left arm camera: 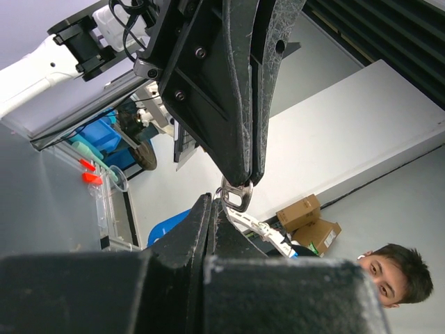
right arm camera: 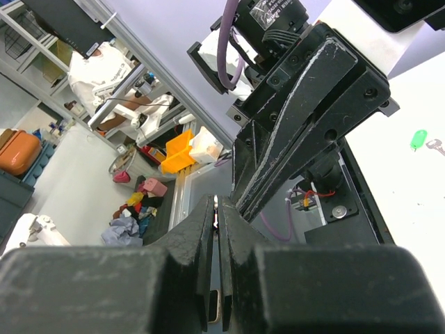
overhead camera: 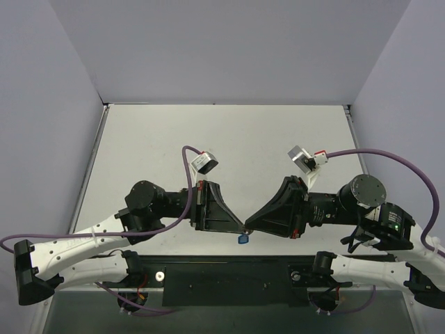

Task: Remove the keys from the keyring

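Keyring (overhead camera: 243,239), the blue oval tag, hangs clear of the desk (overhead camera: 208,139) just below the spot where the two arms meet tip to tip. The left end effector (overhead camera: 239,225) and the right end effector (overhead camera: 252,223) both have their jaws closed. In the left wrist view a small silver metal loop (left arm camera: 236,196) is pinched at the very tip of the right end effector, and the left one's closed fingers (left arm camera: 201,223) reach its lower left side. Whether that loop is the ring or the key's head I cannot tell, and no key blade can be made out. Well off to the left of the right end effector's tips, a green tag (right arm camera: 417,139) lies on the desk with what looks like a small silver key (right arm camera: 436,145) just beside it. I judge the step in hand to be working key and ring apart in mid-air, each arm holding one part. The next move calls for a small, steady twist or pull between the tips, with both grips firm. A slip would drop the tag to the desk beneath.
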Tool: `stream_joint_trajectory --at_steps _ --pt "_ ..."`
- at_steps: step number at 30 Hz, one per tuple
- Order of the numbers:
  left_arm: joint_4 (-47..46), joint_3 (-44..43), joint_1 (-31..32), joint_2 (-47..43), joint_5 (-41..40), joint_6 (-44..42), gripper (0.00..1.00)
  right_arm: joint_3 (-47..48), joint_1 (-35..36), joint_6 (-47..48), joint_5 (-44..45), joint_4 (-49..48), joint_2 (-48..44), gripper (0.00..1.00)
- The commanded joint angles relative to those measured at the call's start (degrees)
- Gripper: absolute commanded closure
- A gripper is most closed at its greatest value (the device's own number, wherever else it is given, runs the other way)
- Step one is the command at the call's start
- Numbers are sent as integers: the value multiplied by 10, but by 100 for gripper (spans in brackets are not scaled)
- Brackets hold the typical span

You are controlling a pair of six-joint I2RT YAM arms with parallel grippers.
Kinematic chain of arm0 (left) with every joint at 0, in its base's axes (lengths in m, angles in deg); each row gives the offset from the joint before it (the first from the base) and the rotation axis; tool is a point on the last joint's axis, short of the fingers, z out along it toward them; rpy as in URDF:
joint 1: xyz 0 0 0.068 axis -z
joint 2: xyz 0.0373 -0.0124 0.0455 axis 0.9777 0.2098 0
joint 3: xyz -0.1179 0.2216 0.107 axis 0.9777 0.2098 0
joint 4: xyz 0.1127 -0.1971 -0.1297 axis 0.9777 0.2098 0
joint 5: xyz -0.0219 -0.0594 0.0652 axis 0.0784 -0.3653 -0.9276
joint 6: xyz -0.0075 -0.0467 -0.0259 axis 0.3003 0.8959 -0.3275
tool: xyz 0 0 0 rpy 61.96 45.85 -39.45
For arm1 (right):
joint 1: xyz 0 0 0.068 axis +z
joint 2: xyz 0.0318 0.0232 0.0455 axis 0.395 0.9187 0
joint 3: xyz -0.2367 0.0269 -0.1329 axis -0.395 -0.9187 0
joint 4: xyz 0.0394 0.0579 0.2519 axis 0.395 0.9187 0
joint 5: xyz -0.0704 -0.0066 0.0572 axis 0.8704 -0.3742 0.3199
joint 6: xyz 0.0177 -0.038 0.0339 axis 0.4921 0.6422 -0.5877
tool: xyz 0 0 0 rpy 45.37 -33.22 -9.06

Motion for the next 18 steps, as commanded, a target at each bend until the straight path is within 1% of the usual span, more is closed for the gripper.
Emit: stream_joint_trajectory --at_steps 1,11,18 --pt "33 -30 8 -5 -8 -37 100 29 5 12 16 -19 3 100" --pt "91 -42 11 -19 -25 -73 100 30 5 17 25 -5 1 100" --pt "125 -44 11 -31 -52 -102 100 16 5 17 61 5 -8 100"
